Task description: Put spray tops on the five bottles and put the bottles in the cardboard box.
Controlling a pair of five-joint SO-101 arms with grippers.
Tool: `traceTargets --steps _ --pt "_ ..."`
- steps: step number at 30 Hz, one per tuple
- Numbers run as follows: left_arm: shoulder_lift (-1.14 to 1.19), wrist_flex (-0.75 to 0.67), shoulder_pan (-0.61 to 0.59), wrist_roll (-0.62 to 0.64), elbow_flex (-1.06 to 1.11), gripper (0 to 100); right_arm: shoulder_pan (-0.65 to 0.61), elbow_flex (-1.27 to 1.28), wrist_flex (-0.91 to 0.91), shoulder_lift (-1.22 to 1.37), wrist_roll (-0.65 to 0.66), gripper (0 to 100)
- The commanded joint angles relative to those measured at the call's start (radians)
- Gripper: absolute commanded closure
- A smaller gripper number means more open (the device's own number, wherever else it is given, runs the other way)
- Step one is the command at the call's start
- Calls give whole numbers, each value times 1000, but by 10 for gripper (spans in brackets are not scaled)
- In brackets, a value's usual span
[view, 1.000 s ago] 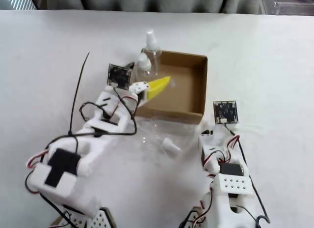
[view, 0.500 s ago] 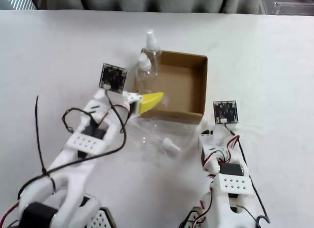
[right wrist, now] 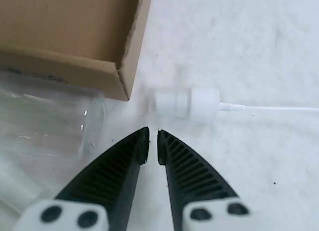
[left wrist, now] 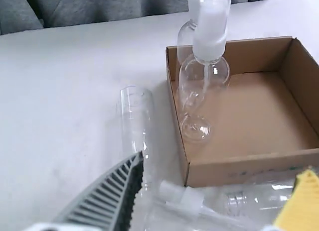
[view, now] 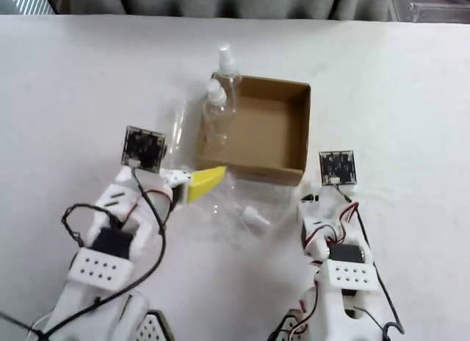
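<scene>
- Two capped bottles (view: 218, 106) stand at the box (view: 297, 113) corner.
- Left claw (view: 198, 185), released and empty, has backed off toward the lying bottles (left wrist: 135, 126), probably next; right claw (right wrist: 152, 140) clenched on nothing.

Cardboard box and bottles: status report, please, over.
Left gripper open, empty; right gripper shut, empty. Two topped bottles stand in box. Clear bottle, loose spray top lie before box.

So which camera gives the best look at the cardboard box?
The high view: the cardboard box appears whole from above, all four walls and its floor. The left wrist view has it closer but cut off at one side; the right wrist view catches one corner.
</scene>
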Motion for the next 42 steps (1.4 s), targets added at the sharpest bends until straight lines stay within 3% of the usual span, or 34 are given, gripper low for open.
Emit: traceTargets --steps 1,5,12,21,31,39,42 --pt "-127 143 -15 -12 -5 571 -5 -6 -19 -18 9 981" --pt "-231 287 -53 -12 -9 628 -5 -6 -19 -18 9 981" --pt "-367 308 -139 -31 -9 982 -8 -6 -19 -15 9 981" --pt "-409 348 -243 -12 -5 980 -8 -6 -19 -15 9 981" --pt "-403 687 -200 -95 -203 980 -8 -6 -13 -21 9 982" --pt "-21 713 -196 -103 -430 980 -7 -6 -13 -21 9 982" --pt "130 713 -133 -210 -489 980 -7 -6 -13 -21 9 982"
